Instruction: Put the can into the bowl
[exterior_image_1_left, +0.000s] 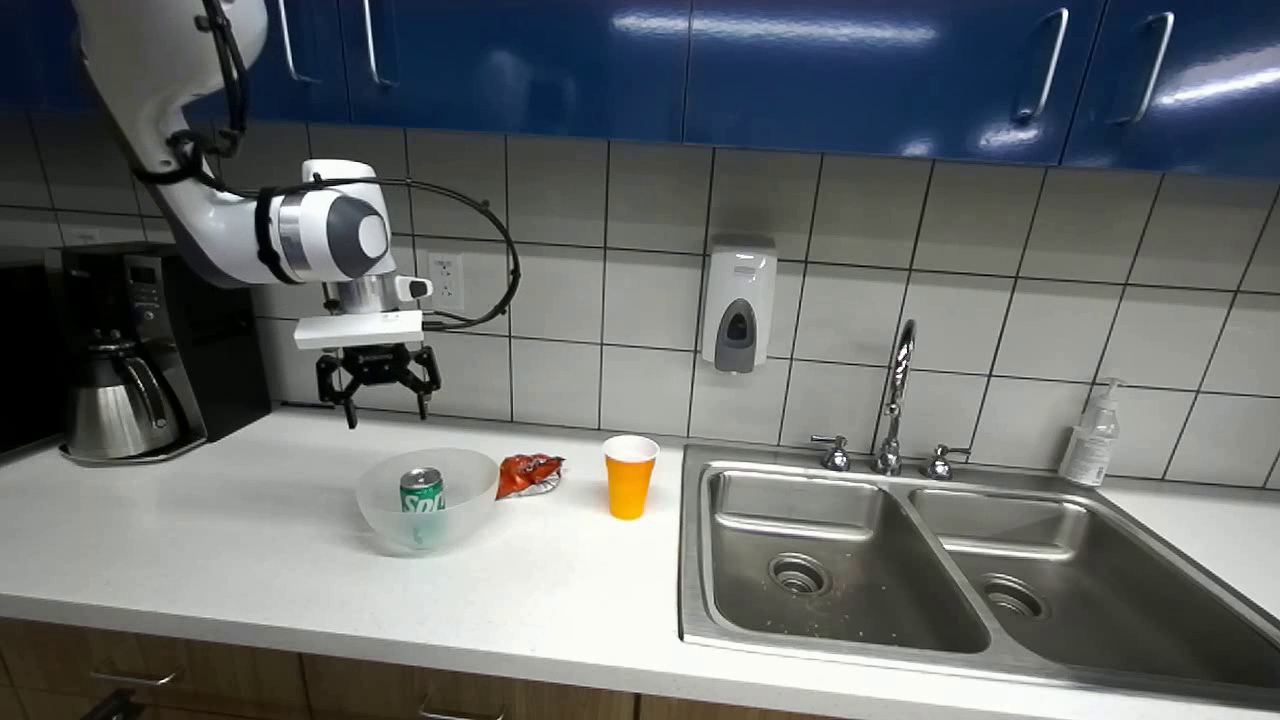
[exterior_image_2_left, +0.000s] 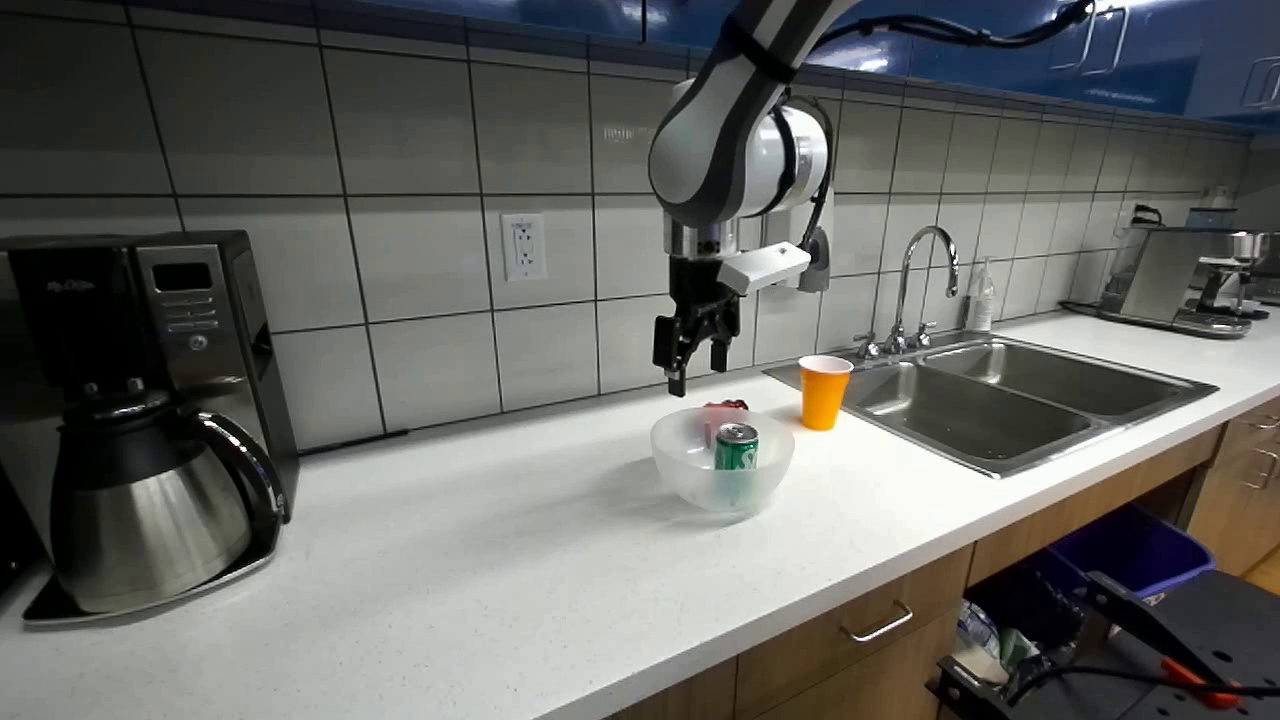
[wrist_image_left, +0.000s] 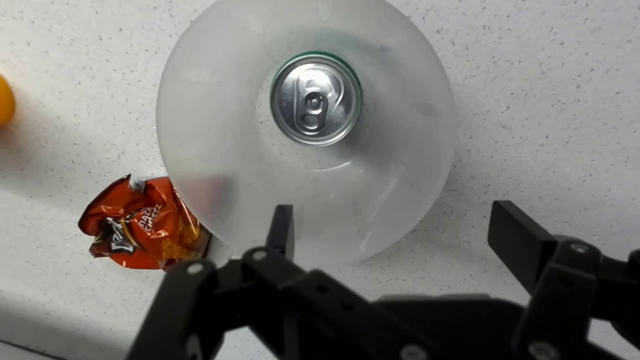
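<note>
At eleven o'clock from the spread, empty Robotiq gripper (wrist_image_left: 394, 220) in the wrist view, the green soda can (wrist_image_left: 316, 99) stands upright inside the frosted bowl (wrist_image_left: 410, 115); withdrawal seems next.

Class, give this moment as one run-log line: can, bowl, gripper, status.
can: upright inside bowl | bowl: on counter | gripper: open, empty, apart from can | status: task appears done

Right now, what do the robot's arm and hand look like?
The arm is rounded and white, with dark grey panels, silver collars, black straps and black cables. A flat white bar is mounted by the black gripper, which has two angular, jointed fingers.
</note>
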